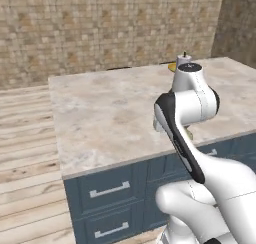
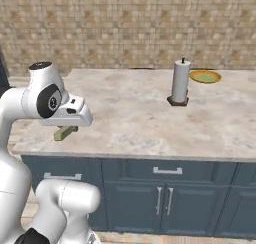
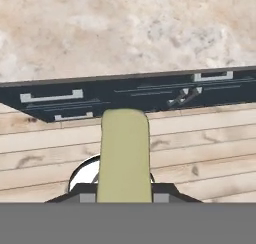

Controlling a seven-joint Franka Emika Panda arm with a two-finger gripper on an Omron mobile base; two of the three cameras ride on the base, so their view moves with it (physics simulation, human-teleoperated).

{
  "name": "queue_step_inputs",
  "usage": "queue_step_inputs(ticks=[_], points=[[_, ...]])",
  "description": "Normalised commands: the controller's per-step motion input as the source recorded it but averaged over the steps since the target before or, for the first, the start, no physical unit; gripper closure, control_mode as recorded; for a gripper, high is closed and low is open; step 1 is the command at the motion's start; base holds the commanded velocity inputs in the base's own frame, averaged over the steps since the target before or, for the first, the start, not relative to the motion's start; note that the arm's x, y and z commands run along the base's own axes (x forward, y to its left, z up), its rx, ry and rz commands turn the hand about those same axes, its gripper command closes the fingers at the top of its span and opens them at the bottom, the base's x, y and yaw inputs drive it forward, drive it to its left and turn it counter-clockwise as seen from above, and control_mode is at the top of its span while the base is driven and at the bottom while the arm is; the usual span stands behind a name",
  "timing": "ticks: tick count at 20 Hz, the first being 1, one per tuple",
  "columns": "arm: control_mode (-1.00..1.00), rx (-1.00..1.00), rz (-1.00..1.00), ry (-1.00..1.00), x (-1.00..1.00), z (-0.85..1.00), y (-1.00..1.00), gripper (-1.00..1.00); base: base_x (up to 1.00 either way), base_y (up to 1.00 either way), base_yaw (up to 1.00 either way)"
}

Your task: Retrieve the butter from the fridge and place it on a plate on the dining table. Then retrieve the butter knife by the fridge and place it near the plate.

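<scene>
Claw: gripper [image 3: 124,198] clamped on the butter [image 3: 124,155]; in the hand view the pale yellow-green stick rises lengthwise from between the two dark tips, which press against its sides.
Claw position: in the right base view the hand hangs over the near left corner of the dining table [image 2: 135,123], and the butter [image 2: 65,133] pokes out beneath it, just above the stone edge.
Butter: held off the surface, its long side running along the line of the gripper; I cannot tell how high it sits above the top.
Dining table: beige marbled stone top on a dark blue base with pale drawer and door handles; in the hand view its edge and the drawer fronts cross the upper half, with wood plank floor nearer the camera.
Plate: yellow-orange rim, pale green centre [image 2: 205,76], lying flat at the far right of the table top, well apart from the butter.
Paper towel roll: white roll [image 2: 180,83] standing upright on a dark holder, just beside the plate on its near left.
Backdrop: tan brick-pattern wall behind the table.
Writing: no brand, label or lettering can be read on any of these things.
</scene>
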Motion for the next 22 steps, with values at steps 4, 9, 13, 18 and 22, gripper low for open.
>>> queue_step_inputs(ticks=[4, 9, 13, 18, 22], points=[[1.00, 0.00, 0.00, 0.00, 0.00, 0.00, 0.00, 1.00, 0.17, -0.27, -0.45], [1.00, 0.00, 0.00, 0.00, 0.00, 0.00, 0.00, 1.00, 0.49, -0.35, -0.27], [1.00, 0.00, 0.00, 0.00, 0.00, 0.00, 0.00, 1.00, 0.35, -0.90, -0.15], [1.00, 0.00, 0.00, 0.00, 0.00, 0.00, 0.00, 1.00, 0.30, -1.00, -0.08], [1.00, 0.00, 0.00, 0.00, 0.00, 0.00, 0.00, 1.00, 0.44, -1.00, -0.07]])
